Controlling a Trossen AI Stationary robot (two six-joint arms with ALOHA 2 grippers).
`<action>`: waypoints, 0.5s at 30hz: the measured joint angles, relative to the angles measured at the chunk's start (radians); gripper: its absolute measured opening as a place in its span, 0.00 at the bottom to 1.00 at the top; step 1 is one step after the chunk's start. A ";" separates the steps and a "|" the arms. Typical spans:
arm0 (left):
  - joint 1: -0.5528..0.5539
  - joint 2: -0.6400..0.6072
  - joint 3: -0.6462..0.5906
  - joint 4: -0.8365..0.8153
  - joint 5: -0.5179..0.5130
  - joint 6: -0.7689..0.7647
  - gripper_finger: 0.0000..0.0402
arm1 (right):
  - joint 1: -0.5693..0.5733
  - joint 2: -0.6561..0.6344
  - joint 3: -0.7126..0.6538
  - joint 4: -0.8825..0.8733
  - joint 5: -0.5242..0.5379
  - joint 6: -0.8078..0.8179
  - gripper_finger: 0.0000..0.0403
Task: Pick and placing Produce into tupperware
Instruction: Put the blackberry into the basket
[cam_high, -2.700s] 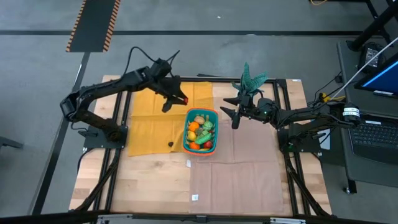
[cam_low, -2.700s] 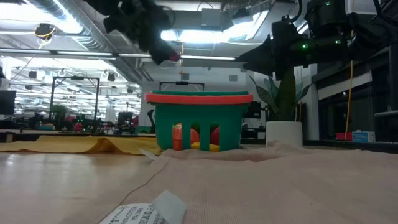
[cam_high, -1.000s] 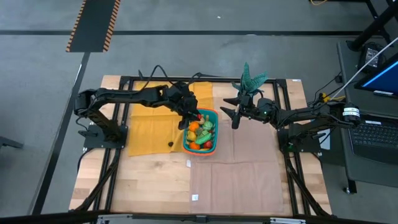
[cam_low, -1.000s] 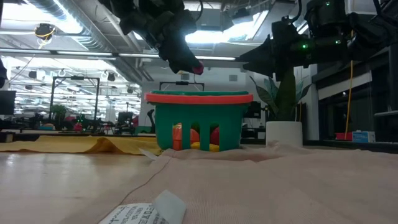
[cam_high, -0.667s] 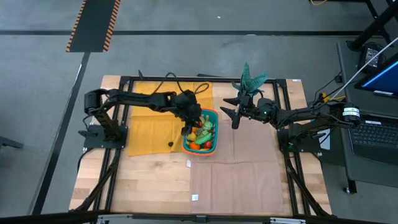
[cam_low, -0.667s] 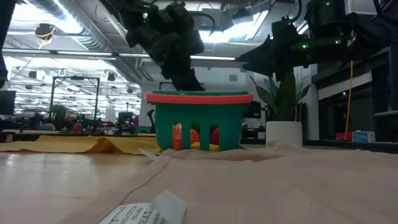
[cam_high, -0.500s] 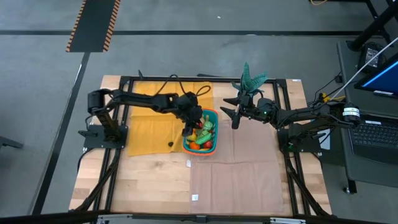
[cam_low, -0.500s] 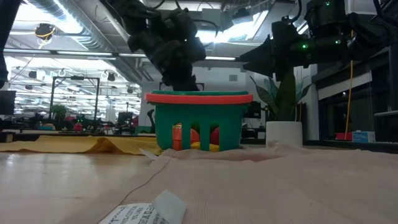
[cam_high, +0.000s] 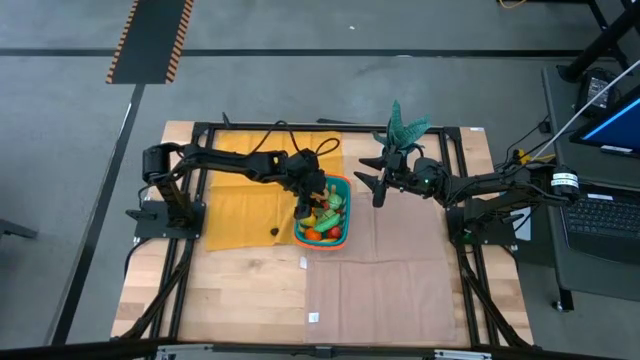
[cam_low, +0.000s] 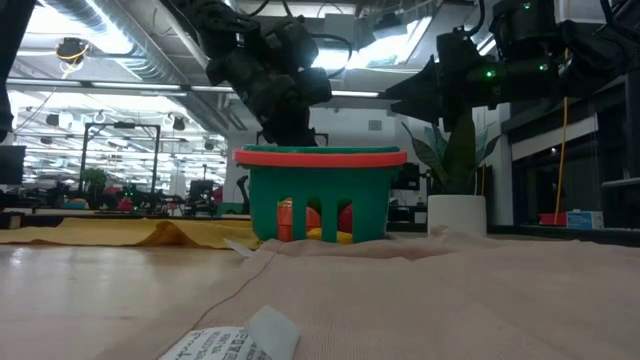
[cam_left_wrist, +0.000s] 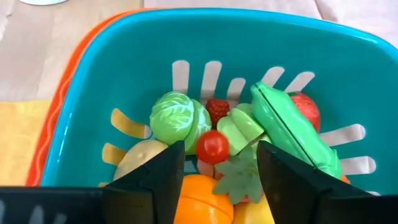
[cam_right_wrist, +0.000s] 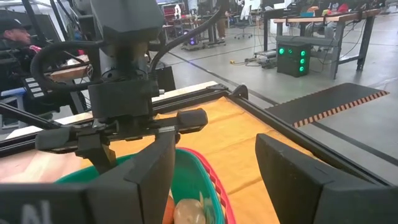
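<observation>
On the yellow cloth (cam_high: 235, 195) at the desk's left side I see just one small dark item (cam_high: 274, 232) left out — too small for me to say whether it is produce. My left claw (cam_high: 303, 205) hangs inside the far-left end of the teal basket (cam_high: 347, 196), which sits about mid-desk, straddling the edge between the yellow cloth and the tan cloth (cam_high: 385, 275). Its fingers (cam_left_wrist: 152, 183) stand parted with nothing between them; a small red cherry tomato (cam_left_wrist: 212, 147) lies loose on the pile just beyond them, beside a green cabbage (cam_left_wrist: 173, 117), a pea pod (cam_left_wrist: 292, 132) and an orange piece (cam_left_wrist: 200, 200).

I judge the job nearly finished — the basket is well filled, and little is left on the desk.

My right claw (cam_high: 377, 188) waits in the air just right of the basket, near the potted plant (cam_high: 400, 128), fingers apart and empty.
</observation>
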 joint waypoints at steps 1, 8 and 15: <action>0.000 0.000 0.000 0.003 -0.001 0.000 0.48 | 0.000 0.000 0.000 0.000 0.000 0.001 0.56; 0.001 -0.062 0.002 0.003 -0.001 -0.035 0.49 | 0.000 0.000 0.000 0.000 0.000 -0.003 0.56; 0.001 -0.161 0.002 -0.005 -0.014 -0.080 0.48 | 0.000 0.000 0.000 -0.010 0.000 -0.053 0.56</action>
